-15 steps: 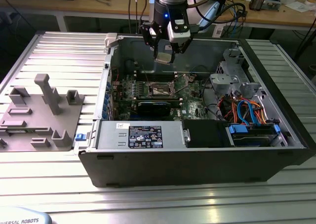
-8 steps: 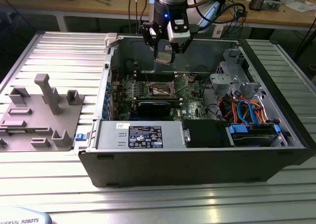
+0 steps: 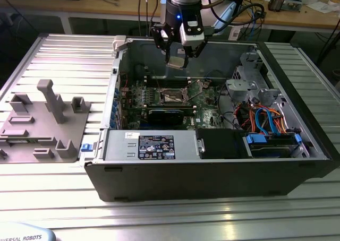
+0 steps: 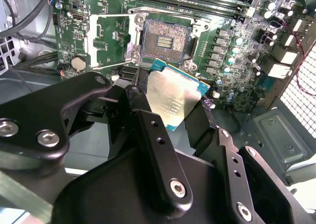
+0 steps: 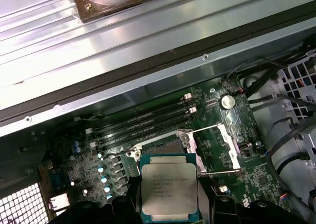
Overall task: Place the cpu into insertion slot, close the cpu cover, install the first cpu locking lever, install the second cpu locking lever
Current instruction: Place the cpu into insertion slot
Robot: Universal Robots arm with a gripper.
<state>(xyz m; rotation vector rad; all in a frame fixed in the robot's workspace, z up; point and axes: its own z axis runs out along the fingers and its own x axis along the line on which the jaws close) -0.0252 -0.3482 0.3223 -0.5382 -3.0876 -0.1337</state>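
cpu, where is it? (A)

In the gripper. The black fingers are clamped on two opposite edges of the chip, metal top facing the second wrist camera. (B)

Seated or in the air? (A)

In the air. In the exterior view the cpu hangs under the gripper, above the open computer case near its back wall and well clear of the green board. (B)

Insertion slot? (A)

Insertion slot is bare, with the dark pin field showing and nothing in it. In the first wrist view the cpu overlaps the near part of the slot, but they are not touching. (B)

Cpu cover? (A)

Cpu cover is swung open. The frame lies flat beside the slot, hinged at its edge, and board shows through the cut-out. It looks the same in the first wrist view, on the side towards the coin cell. (B)

Levers? (A)

A thin metal rod runs along one edge of the open cover. I can't tell its state beyond that. (B)

Anything else to log? (A)

Memory slots run along the slot's far side. The power supply box sits at the case front. A grey fixture sits on the ribbed table on the exterior view's left, close beside the case. (B)
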